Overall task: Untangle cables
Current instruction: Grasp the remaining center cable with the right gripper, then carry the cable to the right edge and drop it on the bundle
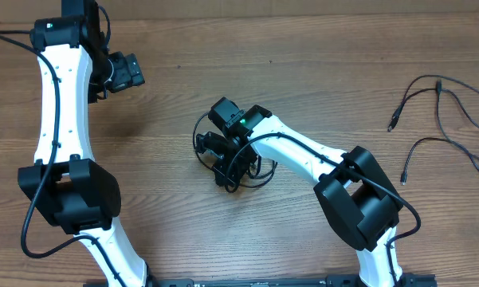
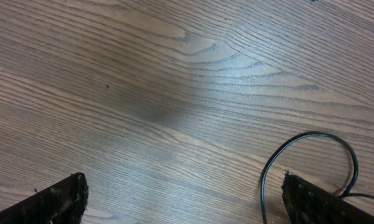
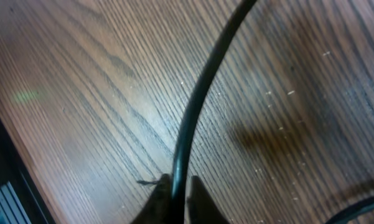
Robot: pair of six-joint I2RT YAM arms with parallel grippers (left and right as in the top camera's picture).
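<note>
A small tangle of thin black cables lies at the table's centre, and my right gripper is down in it. In the right wrist view the right gripper is shut on one black cable, which runs up and away over the wood. Two more loose cables with small plugs lie apart at the far right. My left gripper hovers at the upper left, away from the tangle. Its fingers stand wide open over bare wood with nothing between them.
A thin black wire loop curls beside the left gripper's right-hand finger; I cannot tell whose it is. Both white arms reach in from the table's near edge. Bare wood lies between the tangle and the right-hand cables.
</note>
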